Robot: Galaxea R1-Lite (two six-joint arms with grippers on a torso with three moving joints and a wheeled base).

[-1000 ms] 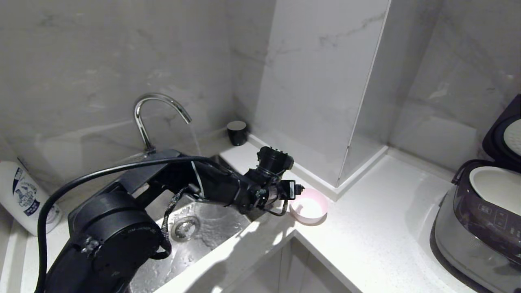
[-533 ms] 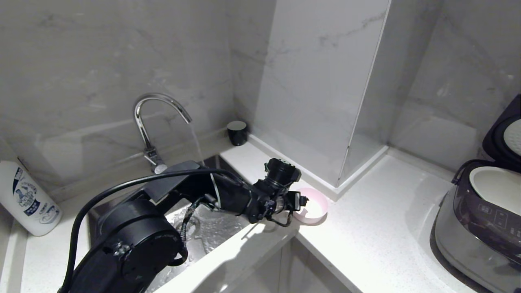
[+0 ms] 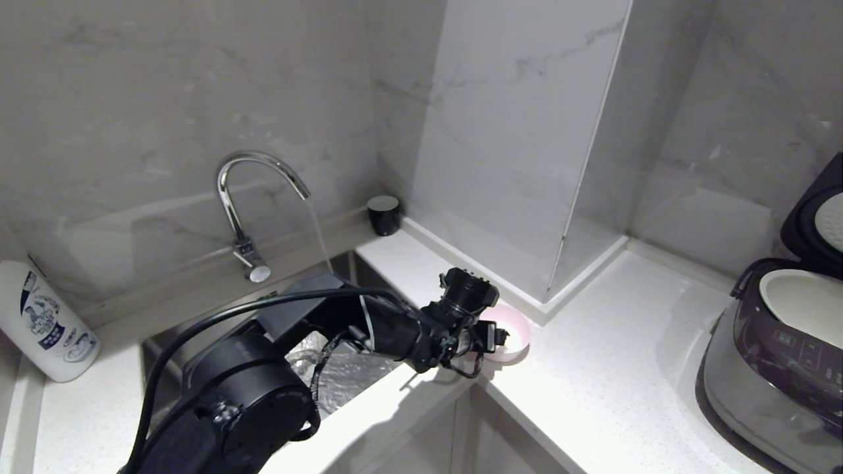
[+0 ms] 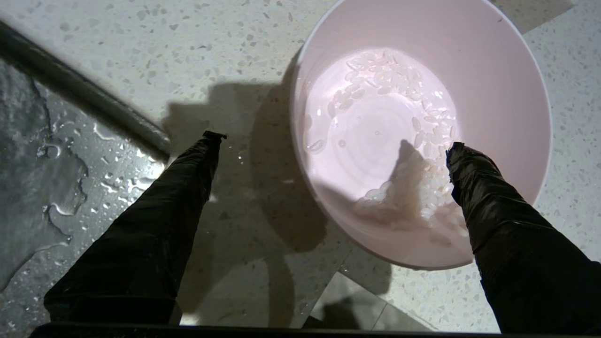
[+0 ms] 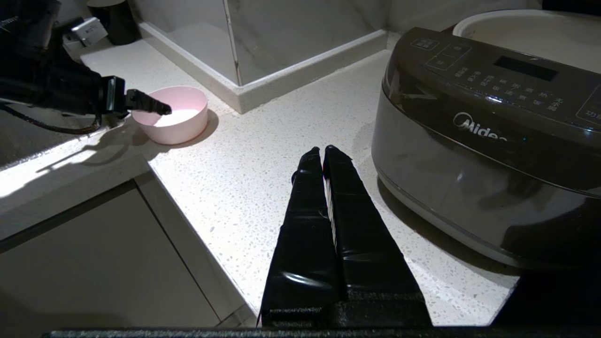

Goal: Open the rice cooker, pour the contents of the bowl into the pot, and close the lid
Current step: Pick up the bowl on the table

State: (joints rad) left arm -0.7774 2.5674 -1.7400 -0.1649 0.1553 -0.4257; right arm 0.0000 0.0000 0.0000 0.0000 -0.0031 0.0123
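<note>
Left gripper (image 4: 331,143) had its fingers spread wide, straddling the near-left rim of the bowl (image 4: 493,94): one finger (image 4: 493,211) over the interior above the contents (image 4: 413,188), a wet heap of whitish grains, the other outside over the countertop (image 3: 593,388); contact with the rim could not be told. Bowl sat on the counter corner just right of the sink (image 3: 355,368). Compared with a second earlier, the left arm had advanced rightward onto the bowl. Right gripper (image 5: 324,149) hung pressed together, empty, near the rice cooker (image 5: 469,155), whose lid (image 3: 820,217) stood raised over the pot (image 3: 800,303). Tap (image 3: 247,197) was running.
</note>
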